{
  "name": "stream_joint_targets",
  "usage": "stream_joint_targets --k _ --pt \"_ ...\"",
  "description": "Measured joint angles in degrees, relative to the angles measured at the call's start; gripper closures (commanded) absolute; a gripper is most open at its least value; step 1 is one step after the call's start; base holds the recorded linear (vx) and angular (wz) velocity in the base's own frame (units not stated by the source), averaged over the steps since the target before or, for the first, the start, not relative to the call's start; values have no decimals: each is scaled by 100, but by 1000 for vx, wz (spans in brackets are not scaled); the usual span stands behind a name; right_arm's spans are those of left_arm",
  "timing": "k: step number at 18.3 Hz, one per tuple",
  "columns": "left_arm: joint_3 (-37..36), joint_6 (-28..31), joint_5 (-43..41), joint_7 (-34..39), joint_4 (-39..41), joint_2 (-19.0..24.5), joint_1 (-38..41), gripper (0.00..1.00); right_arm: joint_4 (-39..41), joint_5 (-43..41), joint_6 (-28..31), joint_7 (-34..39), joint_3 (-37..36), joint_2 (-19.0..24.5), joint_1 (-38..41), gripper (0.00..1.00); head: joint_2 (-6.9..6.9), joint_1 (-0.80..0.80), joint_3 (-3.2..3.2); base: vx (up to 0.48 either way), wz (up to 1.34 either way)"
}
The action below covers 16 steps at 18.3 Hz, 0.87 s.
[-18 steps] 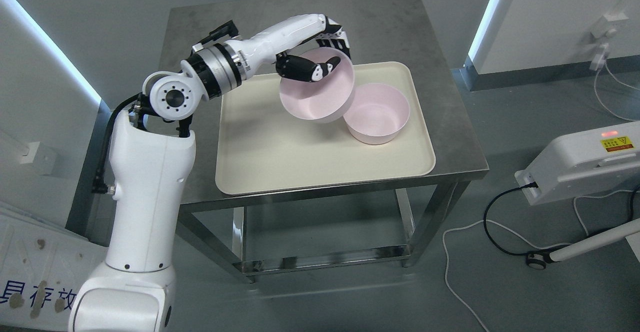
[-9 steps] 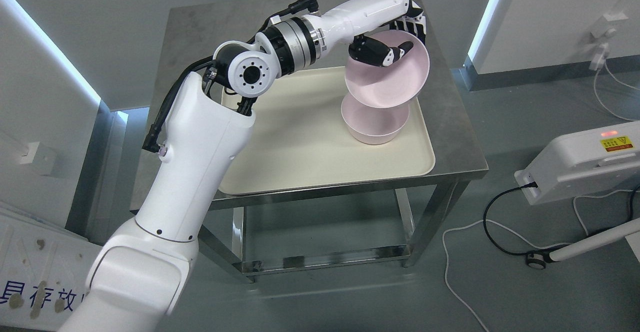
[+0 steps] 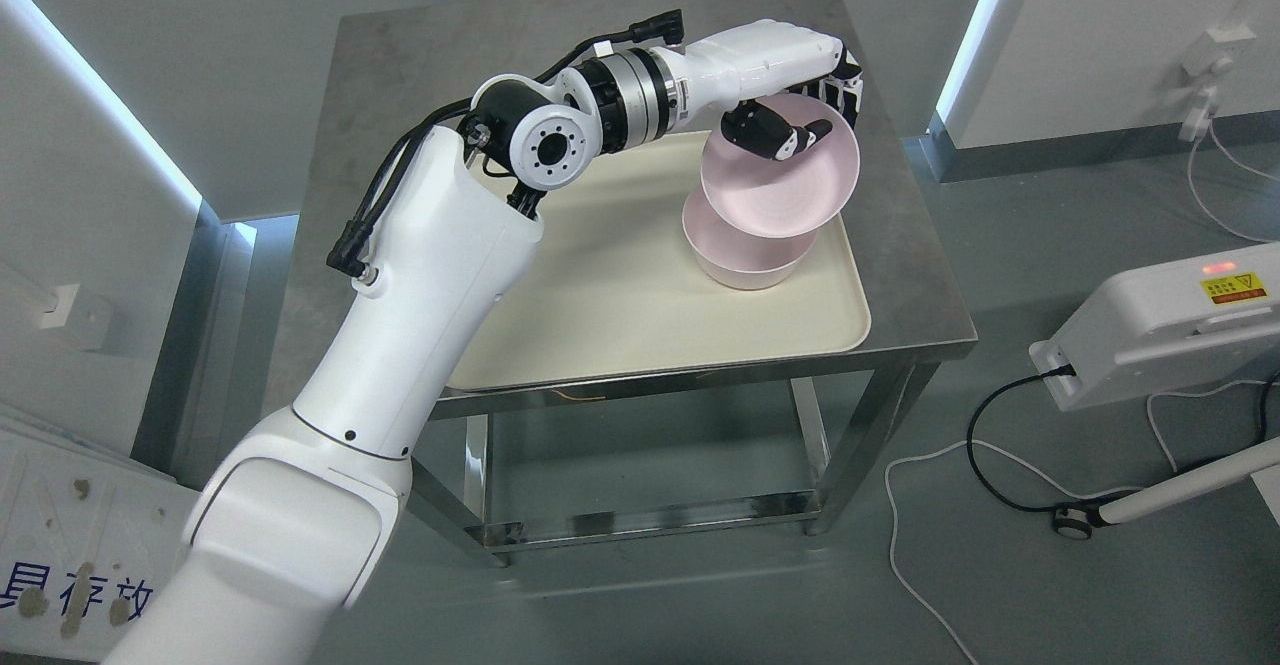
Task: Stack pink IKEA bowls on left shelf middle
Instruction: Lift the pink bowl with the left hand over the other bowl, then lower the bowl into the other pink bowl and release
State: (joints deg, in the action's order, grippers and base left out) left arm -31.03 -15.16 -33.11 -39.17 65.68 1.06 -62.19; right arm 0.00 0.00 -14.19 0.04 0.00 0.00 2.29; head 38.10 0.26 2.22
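While the held bowl [image 3: 785,185] hangs tilted over the lower bowl [image 3: 745,257], its open mouth faces this way and up, and its near edge overlaps the lower bowl's rim in this view; whether the two actually touch is hard to say from this angle. The left hand [image 3: 800,120] has it by the upper rim: the thumb [image 3: 790,137] reaches down inside the bowl, black with a white joint, and the other fingers [image 3: 848,95] curl round the outside at the back edge. So the rim sits pinched between thumb and fingers, the hand closed firmly on it, and the bulk of the bowl hangs below and in front of the hand.

Count them: two pink bowls, one in the hand, one sitting upright on the tray [image 3: 620,285] towards its far right corner. One cream tray, lying flat on one steel table [image 3: 900,275], taking up most of its near half. One arm at work, the left, coming up from the lower left and bending across the tray.

Off to the right, on the floor, one white machine [image 3: 1160,335] with a red light and a yellow label, and cables [image 3: 930,545] trailing beside it.
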Motion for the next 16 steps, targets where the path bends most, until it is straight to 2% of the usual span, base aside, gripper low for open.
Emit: stream_joint_targets --k 9,14,15,16 --pt "74 -102 -289 -52 -477 -57 -46 96 0 0 0 0 0 0 0 0 0 0 0 0 0" --pt "201 -232 -356 -386 -582 -76 84 95 0 0 0 0 0 0 0 0 0 0 0 0 0" --pt "246 -252 -361 -457 -589 -78 112 78 0 0 0 0 0 0 0 0 0 0 0 0 0" --pt "301 -262 -365 -497 -596 -80 135 43 0 0 0 0 0 0 0 0 0 0 0 0 0"
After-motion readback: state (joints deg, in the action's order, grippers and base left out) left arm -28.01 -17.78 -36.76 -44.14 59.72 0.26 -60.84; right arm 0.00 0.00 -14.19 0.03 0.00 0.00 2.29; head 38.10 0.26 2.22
